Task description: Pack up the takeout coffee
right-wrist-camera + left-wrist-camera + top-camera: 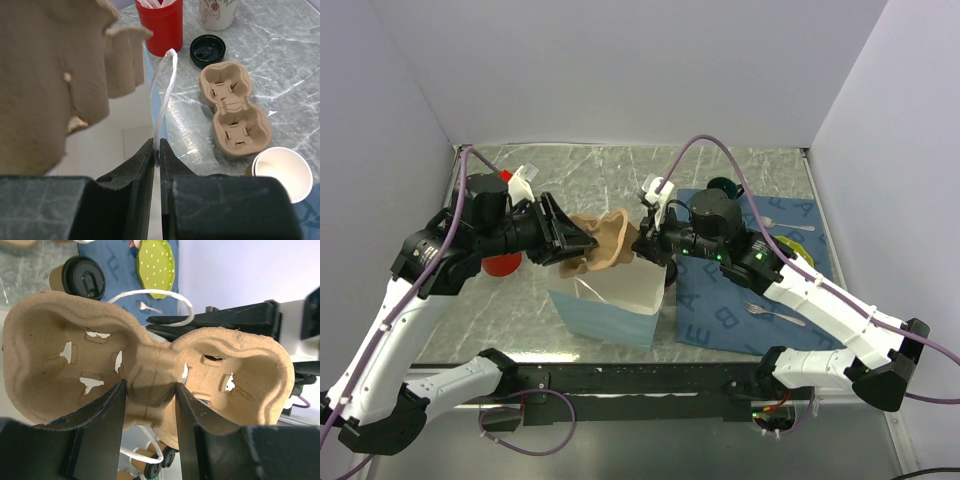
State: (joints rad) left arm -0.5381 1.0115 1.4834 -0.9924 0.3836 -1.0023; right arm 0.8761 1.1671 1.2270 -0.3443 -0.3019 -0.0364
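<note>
The takeout coffee (80, 277), a tan paper cup with a black lid, stands beside the blue mat (112, 270) in the left wrist view. My left gripper (150, 385) is shut on the narrow middle of a tan pulp cup carrier (145, 365). It holds the carrier (605, 245) in the air over the open light-blue paper bag (610, 305). My right gripper (156, 147) is shut on the bag's white cord handle (165, 85). In the top view that gripper (642, 245) is at the bag's far right corner.
A red cup (161, 25), a loose black lid (207, 50), a second pulp carrier (235, 112) and an open white-lined paper cup (280, 172) sit on the marble table. On the blue mat (740, 300) lie a green plate (156, 265) and a fork (775, 315).
</note>
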